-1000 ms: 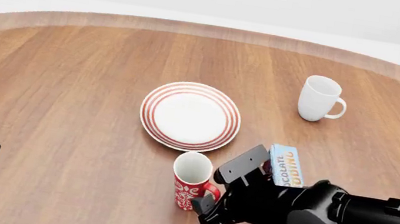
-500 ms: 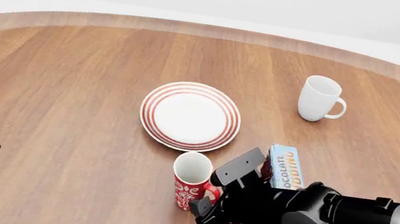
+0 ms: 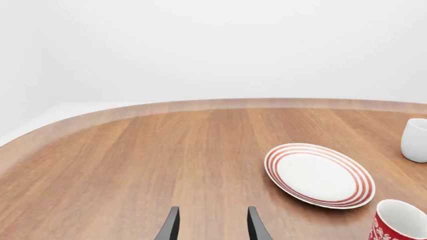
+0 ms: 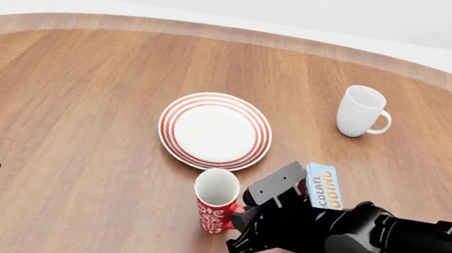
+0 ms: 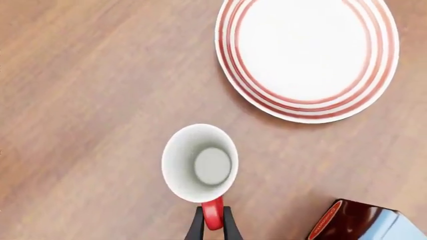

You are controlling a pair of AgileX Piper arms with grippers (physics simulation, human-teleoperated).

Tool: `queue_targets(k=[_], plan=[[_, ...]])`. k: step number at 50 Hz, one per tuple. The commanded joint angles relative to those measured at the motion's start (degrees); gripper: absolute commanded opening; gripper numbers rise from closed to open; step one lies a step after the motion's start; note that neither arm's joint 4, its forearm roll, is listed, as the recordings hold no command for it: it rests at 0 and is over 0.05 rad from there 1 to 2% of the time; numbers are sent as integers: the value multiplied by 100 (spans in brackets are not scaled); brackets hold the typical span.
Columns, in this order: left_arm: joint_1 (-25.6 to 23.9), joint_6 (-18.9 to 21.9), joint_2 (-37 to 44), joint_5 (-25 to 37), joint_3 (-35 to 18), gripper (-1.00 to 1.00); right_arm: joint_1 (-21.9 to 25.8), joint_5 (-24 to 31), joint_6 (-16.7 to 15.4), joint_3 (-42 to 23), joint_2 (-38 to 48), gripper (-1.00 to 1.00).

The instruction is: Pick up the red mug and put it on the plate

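The right gripper (image 5: 213,225) pinches the handle of the red mug (image 4: 216,200) right in front of it, and the plate (image 4: 215,130) just beyond waits, so lifting and placing remain.

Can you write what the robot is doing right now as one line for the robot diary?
right end effector: shut on red mug handle | red mug: beside plate, not on it | left end effector: open, idle

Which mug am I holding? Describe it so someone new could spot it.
Find the round white plate with red rings mid-table. Just nearer the arms stands the tall red mug with white flowers, handle pinched by the right gripper. The other mug is plain white.
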Motion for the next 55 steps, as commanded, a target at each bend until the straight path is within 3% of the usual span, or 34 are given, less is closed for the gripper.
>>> queue_targets(k=[1, 20, 32, 55], plan=[[0, 0, 0, 0, 0, 100, -40, 159, -35, -65, -327, -100], [0, 0, 0, 0, 0, 100, -268, 766, -403, -502, -992, -100], [0, 0, 0, 0, 0, 100, -423, 715, -451, -699, -1141, -100], [0, 0, 0, 0, 0, 100, -794, 485, -688, -1272, -550, -100]])
